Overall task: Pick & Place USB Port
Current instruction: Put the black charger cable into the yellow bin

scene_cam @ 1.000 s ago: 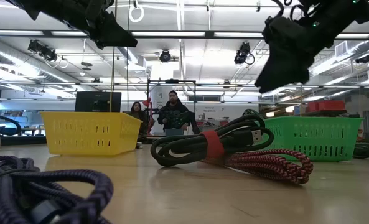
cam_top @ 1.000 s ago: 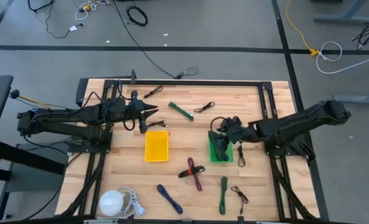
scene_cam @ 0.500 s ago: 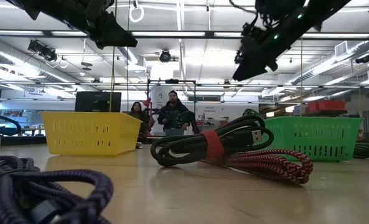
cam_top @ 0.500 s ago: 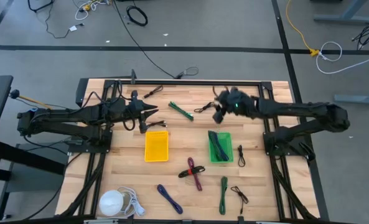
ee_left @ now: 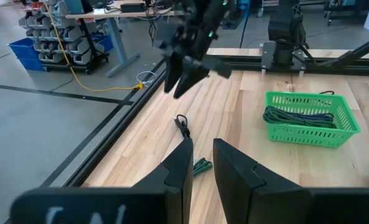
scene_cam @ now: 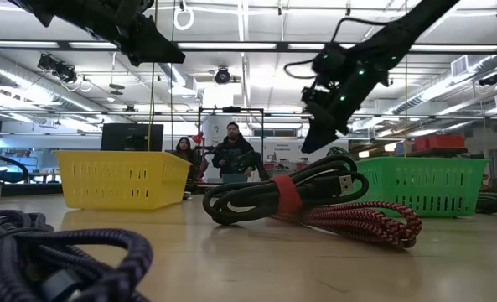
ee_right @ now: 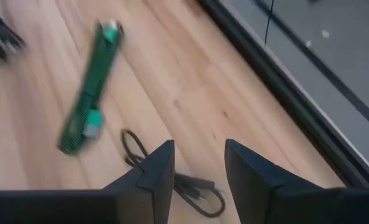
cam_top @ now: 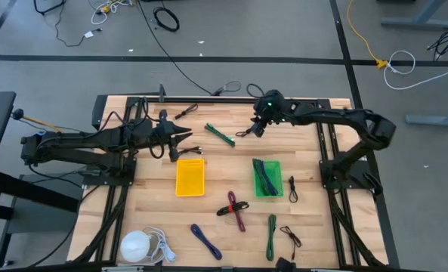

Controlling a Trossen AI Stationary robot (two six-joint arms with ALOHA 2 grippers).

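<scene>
Your right gripper (cam_top: pixel 256 128) is hanging over the table's (cam_top: pixel 322 227) far edge with its fingers parted and nothing between them, just above a small black cable (ee_right: pixel 172 177) lying on the wood (a green cable (ee_right: pixel 88 93) is lying nearby). Your left gripper (cam_top: pixel 186 137) is waiting beyond the yellow basket (cam_top: pixel 190 178), fingers narrowly apart, empty. The green basket (cam_top: pixel 267 178) is holding dark cables.

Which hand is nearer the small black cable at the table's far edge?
Right. The right hand hovers just above the small black cable; the left hand waits farther off, beyond the yellow basket.
</scene>
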